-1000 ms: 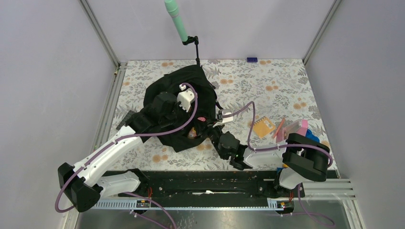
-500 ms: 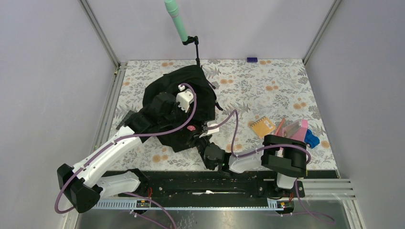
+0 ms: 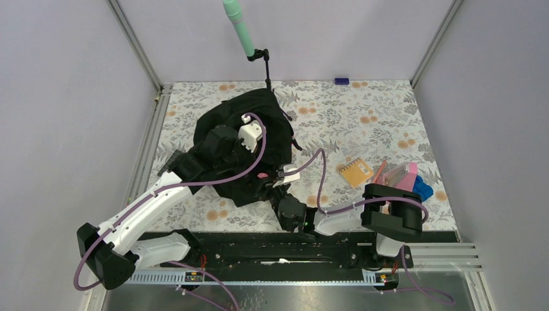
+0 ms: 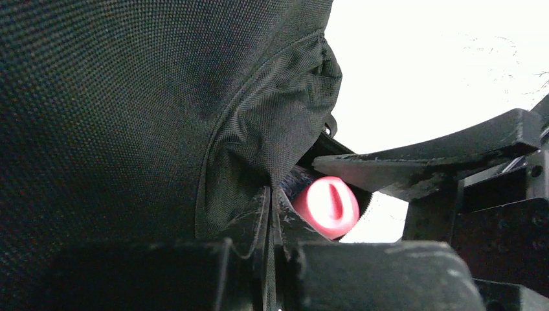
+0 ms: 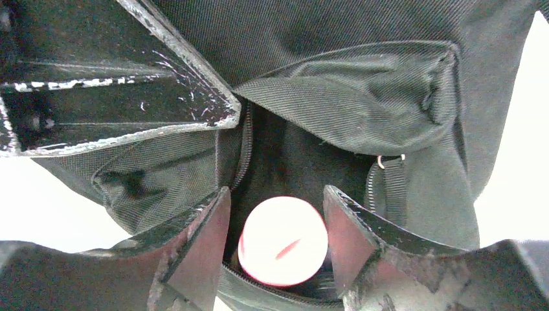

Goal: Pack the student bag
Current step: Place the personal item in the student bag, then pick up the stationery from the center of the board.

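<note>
Black fabric fills both wrist views. The backpack [image 3: 275,110] lies on the left half of the flowered table [image 3: 369,123], and from above the two arms cover most of its mouth. On a fold at the bag's edge, the left gripper [image 4: 268,259] has its fingers pressed together. The right gripper [image 5: 277,194] flanks a pink round thing [image 5: 283,241] in the zip opening. Glare washes the thing out beyond naming, and the fingers do not pinch it. An orange notebook [image 3: 357,173] lies well apart, at right.
</note>
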`<state>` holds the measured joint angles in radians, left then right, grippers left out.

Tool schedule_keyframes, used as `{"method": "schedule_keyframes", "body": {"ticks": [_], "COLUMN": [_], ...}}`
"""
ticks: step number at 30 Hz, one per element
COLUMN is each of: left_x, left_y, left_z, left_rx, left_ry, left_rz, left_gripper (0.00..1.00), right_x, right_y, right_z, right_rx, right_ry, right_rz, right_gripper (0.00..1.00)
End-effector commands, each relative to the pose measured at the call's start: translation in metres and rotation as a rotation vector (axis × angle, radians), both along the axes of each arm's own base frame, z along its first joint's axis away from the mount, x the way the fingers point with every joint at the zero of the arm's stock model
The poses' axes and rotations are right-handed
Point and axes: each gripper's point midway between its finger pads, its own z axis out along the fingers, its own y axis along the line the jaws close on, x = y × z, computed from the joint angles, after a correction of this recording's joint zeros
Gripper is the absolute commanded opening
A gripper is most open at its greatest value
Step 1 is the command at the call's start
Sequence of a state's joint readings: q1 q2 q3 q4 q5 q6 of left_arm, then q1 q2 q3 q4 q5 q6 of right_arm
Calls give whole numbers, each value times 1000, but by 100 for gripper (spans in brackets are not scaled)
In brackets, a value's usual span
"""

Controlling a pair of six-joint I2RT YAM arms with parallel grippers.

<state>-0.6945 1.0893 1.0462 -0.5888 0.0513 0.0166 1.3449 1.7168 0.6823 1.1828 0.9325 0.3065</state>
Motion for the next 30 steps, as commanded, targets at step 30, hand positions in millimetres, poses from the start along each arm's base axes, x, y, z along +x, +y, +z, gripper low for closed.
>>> {"method": "schedule_keyframes", "body": {"ticks": [30], "left_x": [16], "left_y": [-2], "left_z": [38], "left_rx": [-86], "left_ry": [-155], "left_rz": [28], "left_gripper": [0], "right_x": [-6], "right_y": [-262], "right_z": [2], "right_rx": [-409], "right_ry": [351], "right_rz": [-294], "right_gripper": [92]}}
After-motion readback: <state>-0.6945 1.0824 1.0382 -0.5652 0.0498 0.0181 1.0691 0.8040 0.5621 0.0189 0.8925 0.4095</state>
